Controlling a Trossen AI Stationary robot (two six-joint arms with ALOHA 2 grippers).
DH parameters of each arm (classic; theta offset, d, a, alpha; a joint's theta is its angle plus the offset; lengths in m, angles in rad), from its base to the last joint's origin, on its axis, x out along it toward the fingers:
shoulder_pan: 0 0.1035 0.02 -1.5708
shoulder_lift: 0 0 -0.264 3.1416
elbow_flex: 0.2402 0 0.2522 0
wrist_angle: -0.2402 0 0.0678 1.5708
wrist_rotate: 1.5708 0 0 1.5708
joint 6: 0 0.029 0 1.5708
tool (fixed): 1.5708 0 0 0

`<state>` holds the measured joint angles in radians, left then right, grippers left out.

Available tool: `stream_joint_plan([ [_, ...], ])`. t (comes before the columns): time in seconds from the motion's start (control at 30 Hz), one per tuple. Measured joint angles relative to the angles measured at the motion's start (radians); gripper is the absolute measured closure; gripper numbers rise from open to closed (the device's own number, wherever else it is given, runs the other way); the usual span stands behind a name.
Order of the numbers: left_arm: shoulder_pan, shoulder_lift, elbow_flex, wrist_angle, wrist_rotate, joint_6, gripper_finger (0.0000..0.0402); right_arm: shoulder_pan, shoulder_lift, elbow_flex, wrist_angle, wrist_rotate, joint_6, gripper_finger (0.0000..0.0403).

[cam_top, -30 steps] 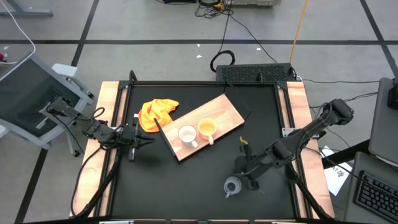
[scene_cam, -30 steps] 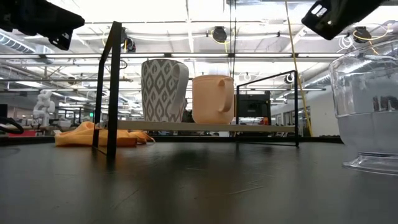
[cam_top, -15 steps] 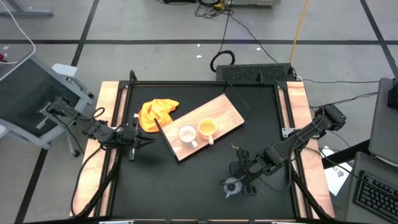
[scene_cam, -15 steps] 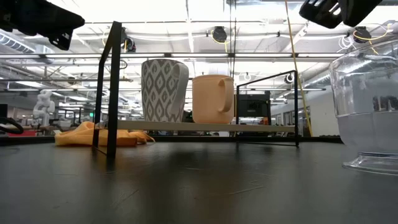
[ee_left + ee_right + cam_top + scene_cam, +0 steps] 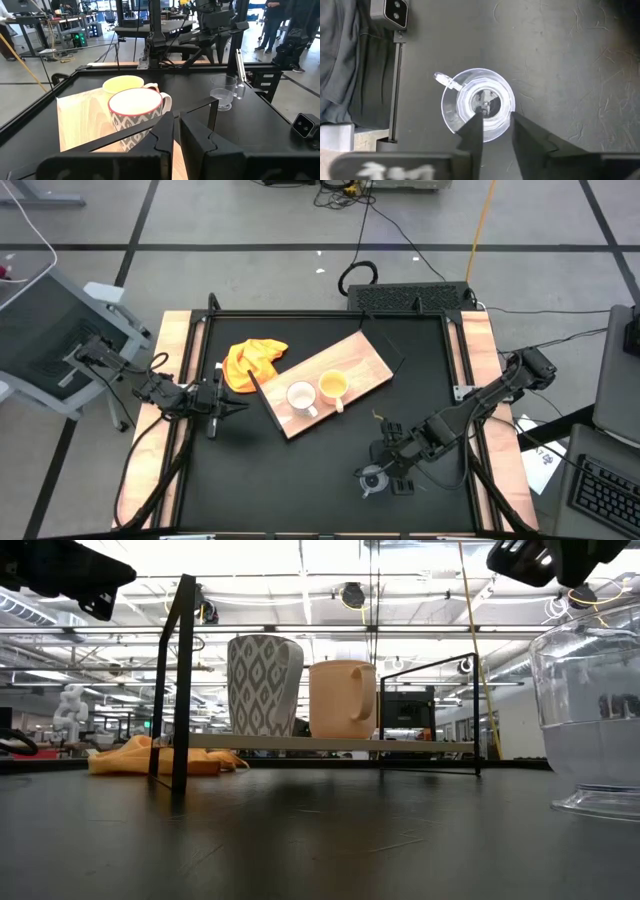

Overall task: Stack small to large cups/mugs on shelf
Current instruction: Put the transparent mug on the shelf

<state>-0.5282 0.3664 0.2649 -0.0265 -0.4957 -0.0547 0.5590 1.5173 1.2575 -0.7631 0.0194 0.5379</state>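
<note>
While the right gripper (image 5: 494, 127) hangs over the glass cup (image 5: 478, 107), fingers parted and empty — it looks light, slick, breakable — best pinched at the rim.

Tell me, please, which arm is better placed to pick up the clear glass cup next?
The right. Its gripper hangs open directly over the clear glass cup on the black tabletop, while the left gripper waits, shut, at the far side beyond the light-brown wooden shelf.
</note>
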Motion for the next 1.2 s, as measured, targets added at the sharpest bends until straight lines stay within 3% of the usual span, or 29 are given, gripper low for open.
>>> stream_joint_plan([
  [0.33,0.0,0.0,0.0,0.0,0.0,0.001,0.0371,-0.03,0.022,-0.007,-0.004,-0.027,0.065,0.0249],
  [1.2,0.0,0.0,0.0,-0.008,0.0,0.002,0.0371,-0.047,0.035,-0.042,-0.006,-0.077,0.281,0.0247],
])
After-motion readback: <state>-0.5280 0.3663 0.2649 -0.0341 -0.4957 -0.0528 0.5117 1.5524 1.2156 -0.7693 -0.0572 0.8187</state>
